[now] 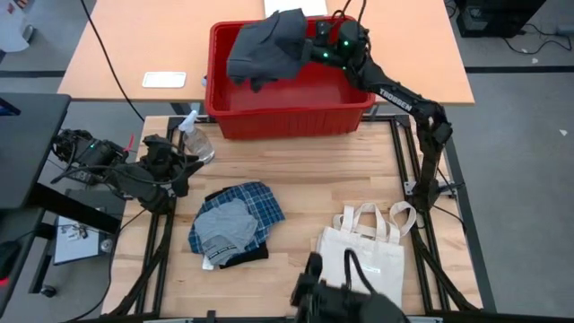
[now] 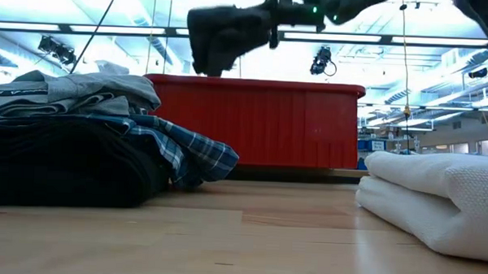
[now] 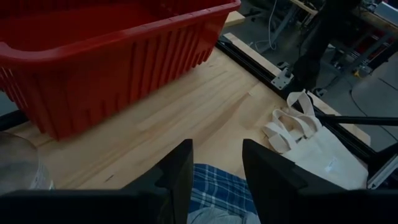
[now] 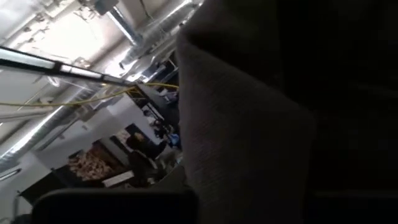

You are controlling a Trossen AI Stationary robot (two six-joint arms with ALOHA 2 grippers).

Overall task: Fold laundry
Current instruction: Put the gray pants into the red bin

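I work in a robotics lab — a big open hall with bright strip lights (image 2: 109,35) and exposed ducting (image 4: 127,28) overhead. My wooden table (image 1: 296,170) sits on a black metal frame (image 1: 421,193), cables (image 1: 108,54) trail across grey floor — more benches stand nearby.

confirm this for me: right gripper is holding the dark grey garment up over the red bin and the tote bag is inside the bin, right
Not quite. The right gripper does hold the dark grey garment over the red bin, but the cream tote bag lies on the wooden table, outside the bin, as the high view shows.
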